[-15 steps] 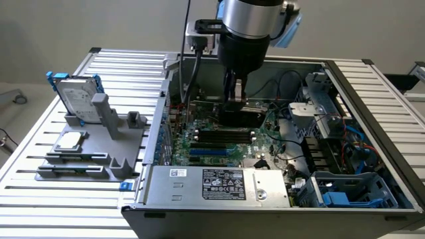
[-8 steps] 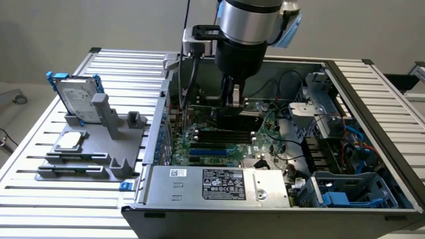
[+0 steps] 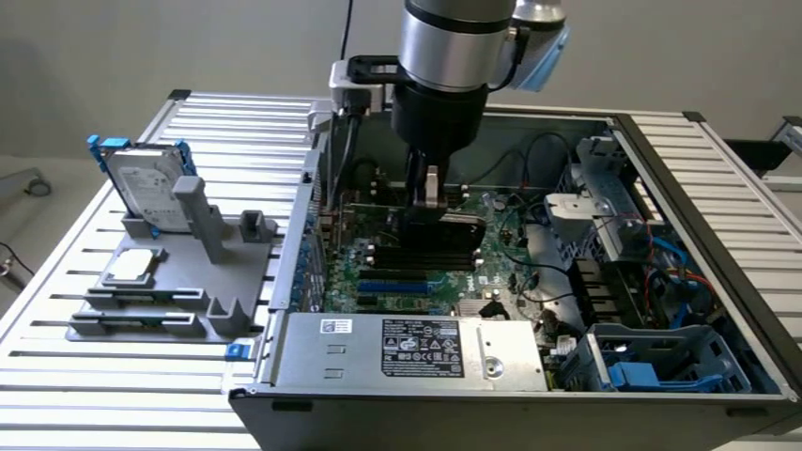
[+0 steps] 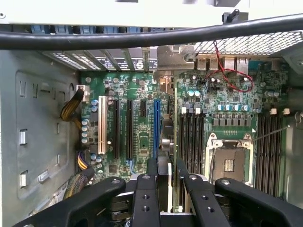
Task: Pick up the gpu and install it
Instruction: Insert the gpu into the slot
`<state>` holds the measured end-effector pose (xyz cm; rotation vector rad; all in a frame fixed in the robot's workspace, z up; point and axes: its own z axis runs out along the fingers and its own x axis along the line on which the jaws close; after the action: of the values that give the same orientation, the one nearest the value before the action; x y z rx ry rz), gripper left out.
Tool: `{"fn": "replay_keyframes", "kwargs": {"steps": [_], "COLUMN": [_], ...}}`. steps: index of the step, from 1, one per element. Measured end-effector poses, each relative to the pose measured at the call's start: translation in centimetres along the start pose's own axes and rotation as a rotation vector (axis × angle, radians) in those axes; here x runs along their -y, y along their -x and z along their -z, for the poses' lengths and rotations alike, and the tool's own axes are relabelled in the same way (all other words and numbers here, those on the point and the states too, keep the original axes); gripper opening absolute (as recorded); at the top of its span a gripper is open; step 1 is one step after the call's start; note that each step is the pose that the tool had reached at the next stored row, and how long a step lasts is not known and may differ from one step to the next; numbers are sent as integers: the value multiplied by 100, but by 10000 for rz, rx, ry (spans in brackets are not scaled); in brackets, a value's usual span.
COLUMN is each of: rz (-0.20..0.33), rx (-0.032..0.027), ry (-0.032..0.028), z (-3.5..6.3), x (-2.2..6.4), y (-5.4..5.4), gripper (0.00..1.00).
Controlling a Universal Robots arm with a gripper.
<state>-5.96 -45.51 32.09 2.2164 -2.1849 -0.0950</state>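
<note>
Looks down into an open PC case [image 3: 439, 423] on a slatted table, lid off, motherboard [image 3: 501, 268] lying flat inside. Reaches straight down w/ the arm [image 3: 445, 56] over the expansion-slot part of the board, toward the exterior view's left of the case.

Holds the gpu [image 3: 454, 227] inside the case, stood on edge directly below the gripper [image 3: 430, 209], black cover facing the exterior view's camera. Pinches it across the thin dimension, jaws pressed to the card's two faces. From the wrist, shows fingers [image 4: 152, 166] either side of the card's upper edge [image 4: 164, 184], gripper [image 4: 165, 164] centred on it.

Key relation: runs the card's long axis parallel w/ the slots, pointing at the case's rear wall. Puts the edge just beside the blue slot [image 4: 156, 123], on the CPU-socket [image 4: 229, 161] side (poss. only the viewing angle). Sits low, nr the board by the exterior view. Cannot tell whether the connector edge touches the slot or hangs just above it, so reads as mid-install, not confirmed seated.
</note>
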Motion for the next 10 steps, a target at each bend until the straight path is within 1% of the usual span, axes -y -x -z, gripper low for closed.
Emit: {"fn": "replay_keyframes", "kwargs": {"steps": [5, 8, 9, 10], "rz": [72, 145, 169, 185], "rx": [-60, -139, -145, -146], "ry": [3, 4, 3, -27], "z": [-7, -12, -15, -24], "x": [-25, -39, -49, -72], "y": [-14, -14, -15, -15], "gripper": [26, 26, 26, 26]}}
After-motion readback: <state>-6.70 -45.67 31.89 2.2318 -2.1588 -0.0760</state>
